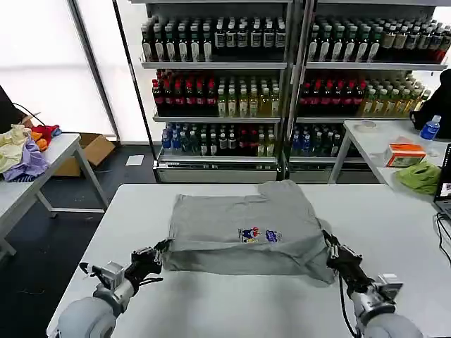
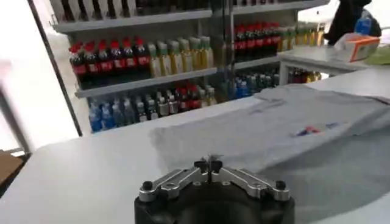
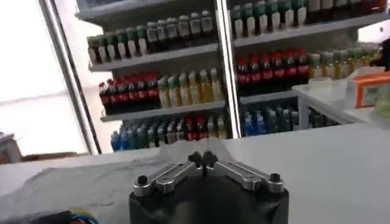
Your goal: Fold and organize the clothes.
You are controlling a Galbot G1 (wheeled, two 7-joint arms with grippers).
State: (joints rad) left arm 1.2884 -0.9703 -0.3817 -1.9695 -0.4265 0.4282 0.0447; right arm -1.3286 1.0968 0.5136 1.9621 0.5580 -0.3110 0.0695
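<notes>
on the white bench (image 1: 211, 303), mid-surface, lies one light grey shirt (image 1: 246, 225), chest print up, sleeves tucked under into a rough rectangle. left pincer (image 1: 156, 255) is at its near left corner, right pincer (image 1: 330, 248) at its near right corner; wrist views show both sets of tips pressed together, pinching the hem as far as i can judge. partly folded; the final fold and putting away remain.

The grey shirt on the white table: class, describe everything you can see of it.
The grey shirt is light grey soft fabric with a small multicoloured chest print, lying partly folded, roughly rectangular, print upward, in the middle of the white table. The left gripper is shut on its near left corner and the right gripper on its near right corner.
</notes>
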